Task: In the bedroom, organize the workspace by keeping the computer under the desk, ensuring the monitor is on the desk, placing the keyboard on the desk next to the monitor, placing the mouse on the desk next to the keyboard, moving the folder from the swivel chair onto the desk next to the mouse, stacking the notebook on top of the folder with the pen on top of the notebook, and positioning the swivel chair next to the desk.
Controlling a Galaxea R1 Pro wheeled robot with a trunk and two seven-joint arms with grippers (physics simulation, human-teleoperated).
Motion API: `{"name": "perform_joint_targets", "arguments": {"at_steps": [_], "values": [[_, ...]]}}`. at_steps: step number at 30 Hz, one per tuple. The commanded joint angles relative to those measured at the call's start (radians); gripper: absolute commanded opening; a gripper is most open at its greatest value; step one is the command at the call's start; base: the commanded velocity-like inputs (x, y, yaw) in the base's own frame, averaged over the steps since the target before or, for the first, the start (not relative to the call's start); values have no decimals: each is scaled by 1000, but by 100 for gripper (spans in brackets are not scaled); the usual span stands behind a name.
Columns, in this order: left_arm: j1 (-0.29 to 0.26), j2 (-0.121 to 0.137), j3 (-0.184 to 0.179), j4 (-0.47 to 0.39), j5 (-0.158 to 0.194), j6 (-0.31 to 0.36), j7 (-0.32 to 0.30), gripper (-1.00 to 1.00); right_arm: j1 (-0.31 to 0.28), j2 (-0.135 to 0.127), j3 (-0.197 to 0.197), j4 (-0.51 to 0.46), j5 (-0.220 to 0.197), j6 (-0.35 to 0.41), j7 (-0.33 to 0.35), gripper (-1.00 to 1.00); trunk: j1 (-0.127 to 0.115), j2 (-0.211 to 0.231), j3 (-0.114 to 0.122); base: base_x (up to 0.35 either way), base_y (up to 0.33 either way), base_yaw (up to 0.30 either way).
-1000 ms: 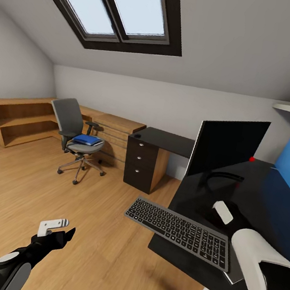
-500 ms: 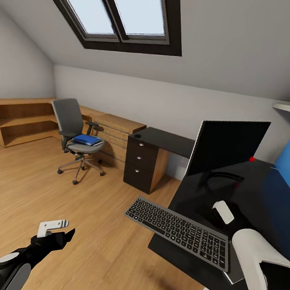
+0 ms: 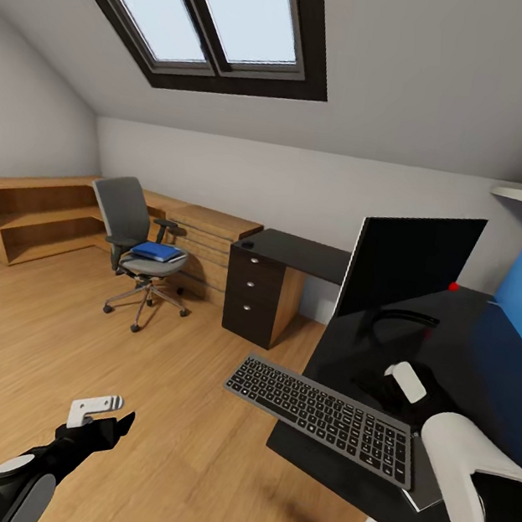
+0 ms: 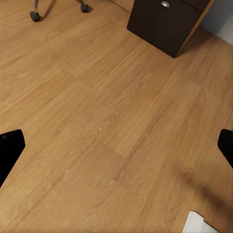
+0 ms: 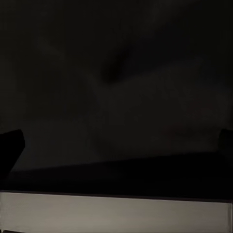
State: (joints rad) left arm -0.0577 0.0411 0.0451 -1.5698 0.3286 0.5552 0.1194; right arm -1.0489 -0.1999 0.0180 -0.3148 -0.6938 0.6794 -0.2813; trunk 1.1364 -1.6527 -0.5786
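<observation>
Our right end effector (image 3: 405,381) hovers low over the black counter (image 3: 484,349), just in front of the monitor's round base; from its wrist view the fingers stand wide apart with nothing between them. Our left end effector (image 3: 104,411) hangs over the wooden floor (image 3: 46,327), also spread open and empty. Just beside the right one, the keyboard (image 3: 323,407) lies on the counter's near edge, its left end overhanging the floor, with the notebook (image 3: 423,484) tucked partly under its right end. The monitor (image 3: 409,265) stands upright behind it. Well apart, across the room, the swivel chair (image 3: 132,244) carries the blue folder (image 3: 157,251) on its seat. We judge the keyboard placement is in hand; next we should push it fully onto the counter, then drive to fetch the folder.
</observation>
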Motion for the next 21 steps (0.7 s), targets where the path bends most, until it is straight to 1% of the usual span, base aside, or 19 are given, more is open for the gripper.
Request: {"name": "perform_joint_targets", "arguments": {"at_steps": [1, 5, 10, 15, 19, 21], "values": [[-1, 0, -1, -1, 11, 5, 8, 100, 0, -2, 2, -2, -17, 3, -9, 100, 0, -1, -1, 0, 0, 0], [-1, 0, -1, -1, 11, 5, 8, 100, 0, -6, 2, -1, -39, 12, -9, 100, 0, -1, -1, 0, 0, 0], [-1, 0, -1, 4, 11, 4, 8, 100, 0, -8, 2, -1, -53, 31, -9, 100, 0, -1, -1, 0, 0, 0], [-1, 0, -1, 8, 10, 3, 8, 100, 0, -10, 2, -1, -57, 37, -9, 100, 0, -1, -1, 0, 0, 0], [-1, 0, -1, 12, 10, 3, 8, 100, 0, -18, 2, -1, -59, 38, -9, 100, 0, -1, -1, 0, 0, 0], [-1, 0, -1, 14, 10, 3, 8, 100, 0, -20, 2, -1, -59, 38, -9, 100, 0, -1, -1, -170, 39, 0]]}}
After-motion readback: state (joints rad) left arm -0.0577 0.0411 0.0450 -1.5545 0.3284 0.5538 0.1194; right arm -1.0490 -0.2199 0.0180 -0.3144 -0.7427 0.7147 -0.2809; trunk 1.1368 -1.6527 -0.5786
